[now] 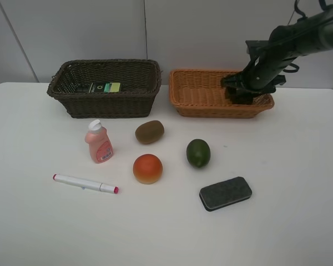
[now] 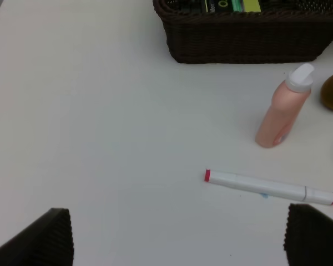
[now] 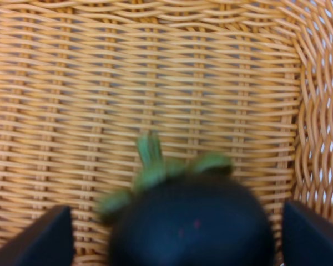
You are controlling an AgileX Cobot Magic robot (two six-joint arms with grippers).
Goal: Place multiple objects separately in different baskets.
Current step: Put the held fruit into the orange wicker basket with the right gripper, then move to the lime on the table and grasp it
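Dark-green round fruit inside tan basket; box inside brown basket.

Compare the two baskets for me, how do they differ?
The dark basket is brown and deeper; the tan basket is orange-tan and shallower. The dark basket holds a green box; the tan basket has a dark round fruit over its floor. Both are rectangular wicker.

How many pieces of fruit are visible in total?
4: a kiwi, an orange-red fruit and a green fruit on the table, and a dark fruit inside the tan basket. More may be hidden.
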